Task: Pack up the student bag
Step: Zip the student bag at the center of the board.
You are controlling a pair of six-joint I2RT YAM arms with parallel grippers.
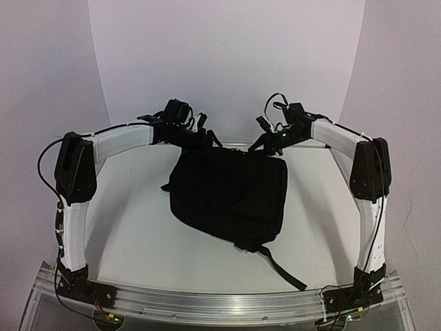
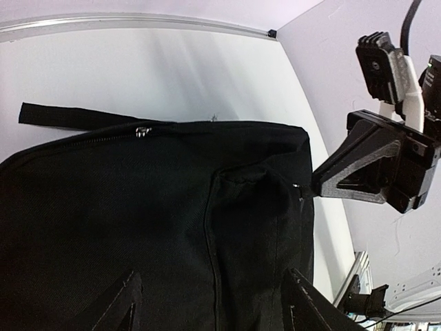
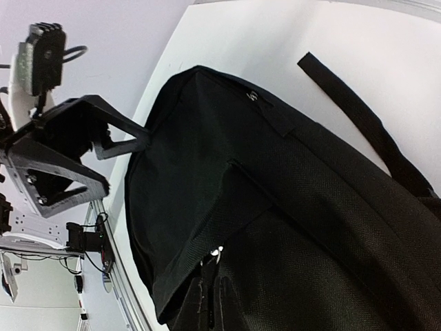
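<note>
The student bag (image 1: 231, 196) is a black backpack lying flat in the middle of the white table. One webbing strap (image 1: 282, 265) trails toward the near right. Both grippers are at the bag's far edge. My left gripper (image 1: 202, 140) is open, and in the left wrist view (image 2: 213, 310) its fingers stand wide apart over the black fabric (image 2: 138, 221). My right gripper (image 1: 264, 143) is at the bag's far right corner. In the right wrist view (image 3: 210, 276) its fingers are close together on a small silver zipper pull (image 3: 216, 252). A second zipper pull (image 2: 142, 131) lies on the bag's side seam.
The white table (image 1: 138, 227) has an aluminium rail (image 1: 220, 303) along its near edge, where both arm bases are bolted. A curved white backdrop (image 1: 227, 62) rises behind the far edge. The strap's loose end (image 3: 358, 117) lies on the table.
</note>
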